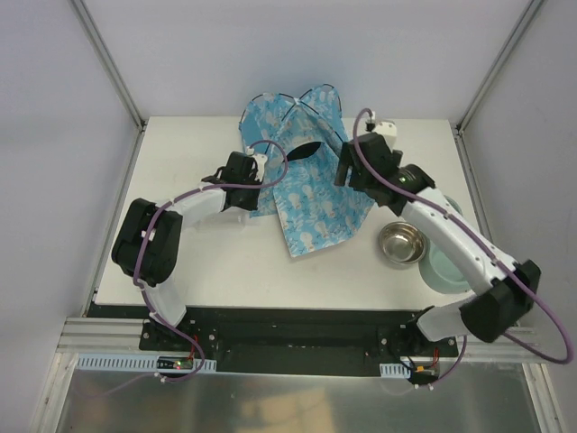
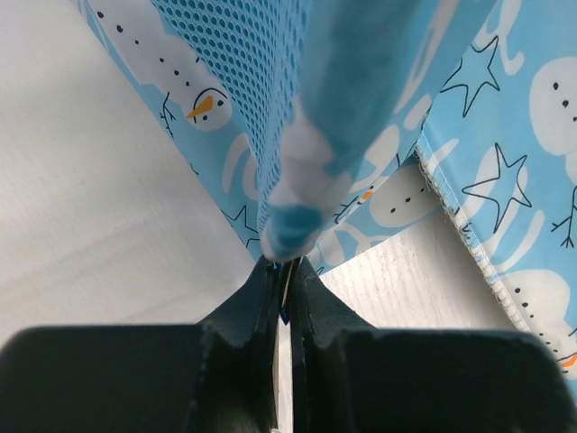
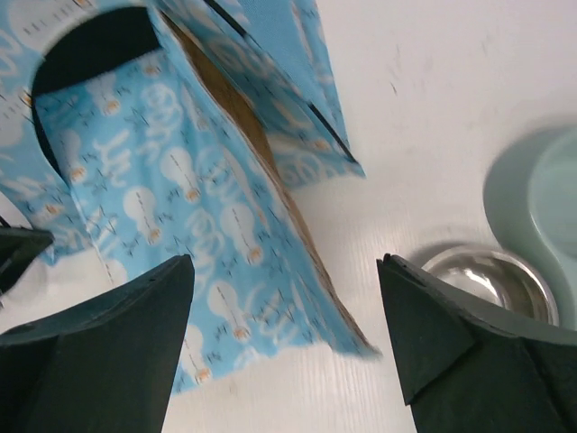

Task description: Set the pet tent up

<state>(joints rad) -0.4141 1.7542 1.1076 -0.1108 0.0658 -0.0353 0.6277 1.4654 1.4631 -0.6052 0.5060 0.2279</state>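
The pet tent (image 1: pixel 297 126) is blue snowman-print fabric with thin black poles, standing slumped at the back middle of the table. My left gripper (image 1: pixel 260 173) is at its left side. In the left wrist view it (image 2: pixel 287 263) is shut on a folded edge of the tent's fabric (image 2: pixel 315 108), beside blue mesh. My right gripper (image 1: pixel 345 171) is at the tent's right side, open and empty. In the right wrist view it (image 3: pixel 284 280) hovers above the printed mat (image 3: pixel 189 216). The tent's arched doorway (image 3: pixel 86 45) shows at the upper left.
The mat (image 1: pixel 320 212) lies in front of the tent, one corner lifted. A steel bowl (image 1: pixel 401 244) and a pale green dish (image 1: pixel 446 262) stand at the right, near my right arm. They also show in the right wrist view, bowl (image 3: pixel 491 280) and dish (image 3: pixel 541 198).
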